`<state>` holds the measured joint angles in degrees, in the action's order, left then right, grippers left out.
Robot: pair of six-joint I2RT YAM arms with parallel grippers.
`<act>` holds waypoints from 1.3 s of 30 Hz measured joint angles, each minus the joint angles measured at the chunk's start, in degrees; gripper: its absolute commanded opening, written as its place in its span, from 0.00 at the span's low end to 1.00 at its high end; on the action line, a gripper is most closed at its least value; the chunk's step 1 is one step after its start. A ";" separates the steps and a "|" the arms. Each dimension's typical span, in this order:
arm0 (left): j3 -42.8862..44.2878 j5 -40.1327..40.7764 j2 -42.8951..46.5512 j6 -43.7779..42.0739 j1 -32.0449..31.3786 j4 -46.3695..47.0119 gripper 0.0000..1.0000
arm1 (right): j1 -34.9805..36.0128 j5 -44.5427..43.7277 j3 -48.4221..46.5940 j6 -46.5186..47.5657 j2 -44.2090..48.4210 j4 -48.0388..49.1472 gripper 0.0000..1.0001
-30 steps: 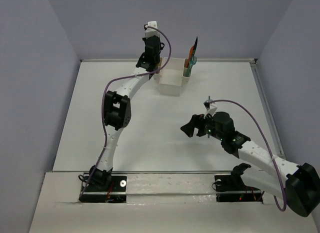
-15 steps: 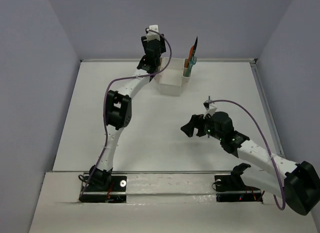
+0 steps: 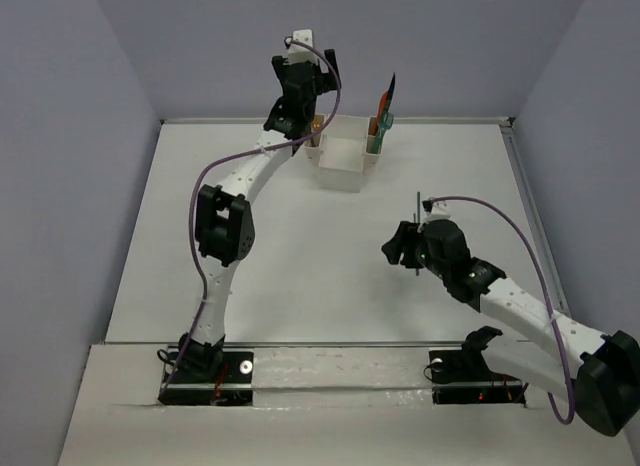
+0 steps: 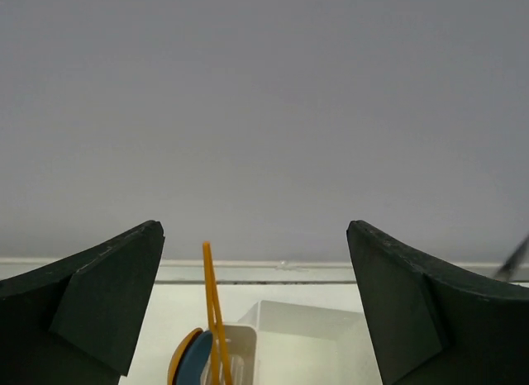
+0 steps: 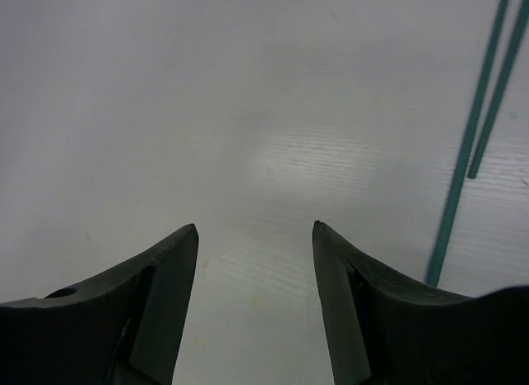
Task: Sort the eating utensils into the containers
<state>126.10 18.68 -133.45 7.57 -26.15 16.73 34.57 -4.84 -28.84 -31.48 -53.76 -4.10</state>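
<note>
Your target is the pair of teal chopsticks [image 5: 468,137], lying flat on the table [image 5: 248,112] close beside each other and nearly parallel, one reaching a bit further than the other. They're thin, straight, smooth rods in one even teal colour.

Expect them to be very light and stiff, and probably slick, as plastic like this tends to be. They won't bend or crush, but they're likely to roll or skate away if a fingertip nudges them. With so little height off the table, you'll probably need the fingertips almost on the surface. Take them near mid-length, jaws square across both sticks, so they don't tip or fan apart.

Your right gripper [image 5: 254,228] has its fingers partly spread with only bare table between them. In its wrist view the chopsticks sit off to the right, outside the jaws, so it isn't lined up over them yet.

Your left gripper [image 4: 254,236] hangs above the white caddy [image 3: 342,171] at the far side of the table, fingers spread wide and holding nothing. Below it an orange stick [image 4: 212,311] stands upright in a side compartment next to a blue spoon [image 4: 198,358]. More utensils [image 3: 381,116] stand in the compartment on the opposite side. The chopsticks lie well apart from the caddy.
</note>
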 measured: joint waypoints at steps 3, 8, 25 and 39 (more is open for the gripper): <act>-3.21 -2.45 8.04 2.64 -0.52 -1.22 0.96 | -0.48 -6.21 -2.71 -1.55 -1.77 -4.81 0.46; -25.70 -8.33 32.83 11.08 -3.41 5.16 0.97 | -5.03 -10.19 -6.32 -2.40 -7.04 -9.07 0.44; -89.57 -14.08 63.80 24.52 -14.60 11.02 0.98 | -13.14 -9.38 -12.04 -2.23 -22.64 -17.44 0.40; -94.40 -16.74 71.54 25.29 -14.62 12.61 0.98 | -13.14 -7.15 -10.80 -4.31 -26.73 -20.11 0.13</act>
<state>31.70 1.93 -61.91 32.86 -40.77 29.34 21.43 -11.99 -39.64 -35.79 -80.49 -24.21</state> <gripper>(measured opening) 0.980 0.227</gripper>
